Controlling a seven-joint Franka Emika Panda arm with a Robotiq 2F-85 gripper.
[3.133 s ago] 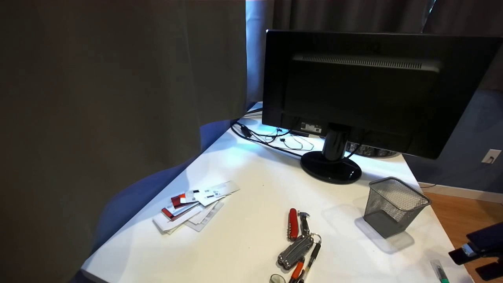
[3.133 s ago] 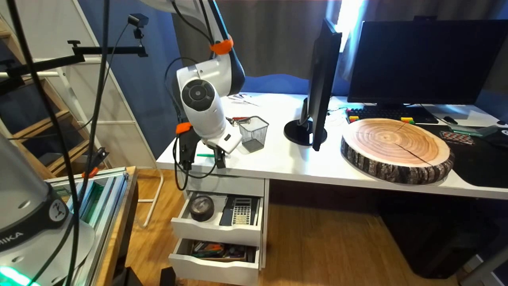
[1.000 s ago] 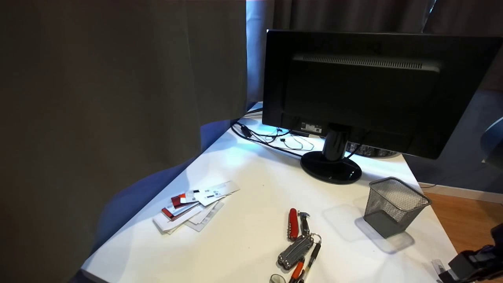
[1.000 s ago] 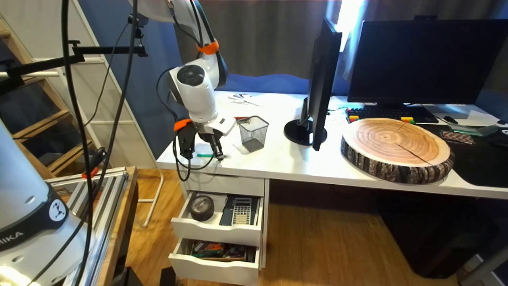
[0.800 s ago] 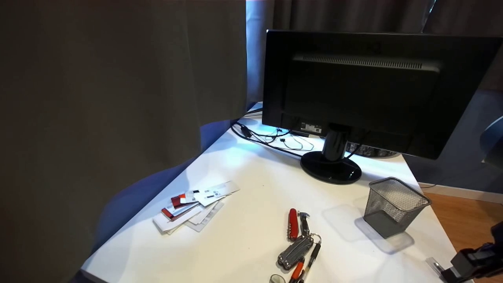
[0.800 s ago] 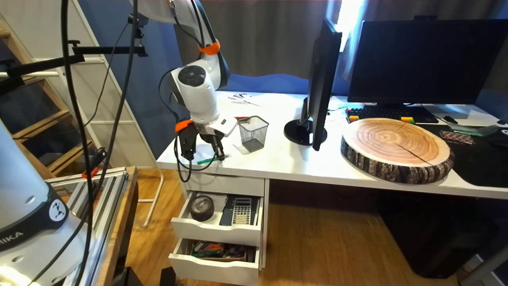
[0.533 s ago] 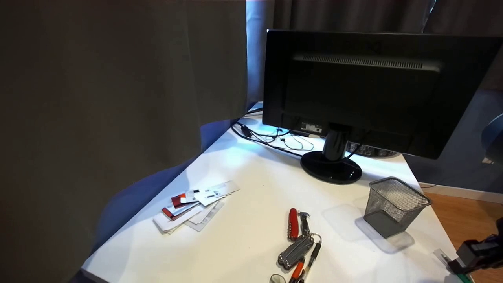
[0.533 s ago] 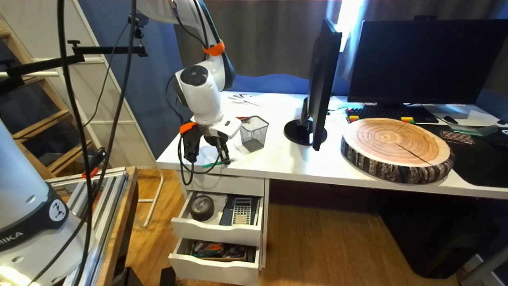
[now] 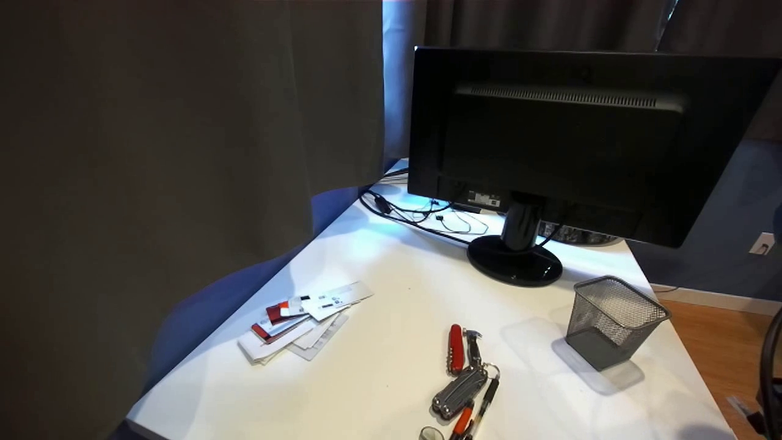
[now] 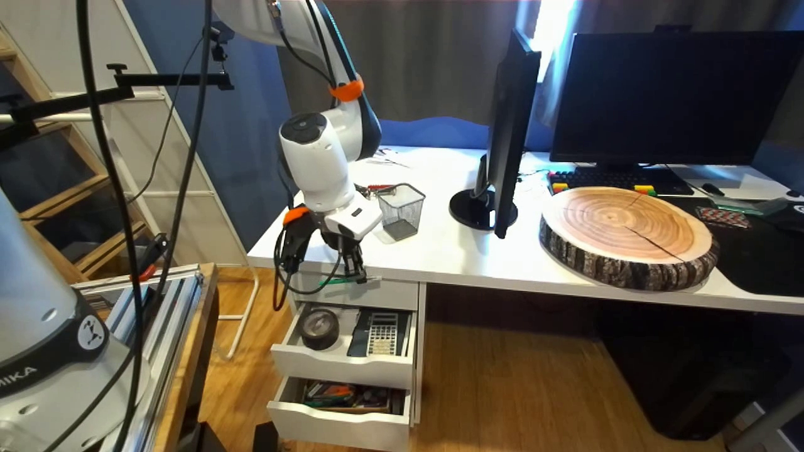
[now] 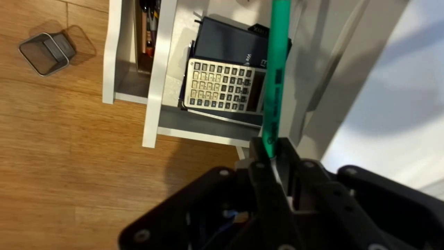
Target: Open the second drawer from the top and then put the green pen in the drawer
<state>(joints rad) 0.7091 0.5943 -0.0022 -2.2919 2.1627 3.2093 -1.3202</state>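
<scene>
The green pen [image 11: 277, 62] is pinched between my fingertips in the wrist view, its green barrel extending away from them. My gripper [image 11: 273, 147] is shut on it near the end of the green part. In an exterior view the gripper [image 10: 356, 277] and the roughly level green pen [image 10: 333, 280] are off the desk, in front of the closed top drawer [image 10: 392, 294]. Below them the second drawer [image 10: 345, 367] stands pulled out, holding a round dark roll [image 10: 319, 328] and a calculator [image 10: 383, 336]. At the right edge of an exterior view, the pen's clear end [image 9: 740, 404] shows.
The third drawer [image 10: 339, 424] is also pulled out, with a box of pens inside. A mesh cup [image 10: 402, 210] stands on the desk [image 10: 433, 251] behind the gripper. Another mesh container [image 11: 45, 53] is on the wooden floor. Cables [image 10: 314, 292] hang near the gripper.
The gripper came down and closed on the green pen lying on the desk. It has since carried the pen over the desk's front edge, above the pulled-out second drawer. The drawers have not moved.
</scene>
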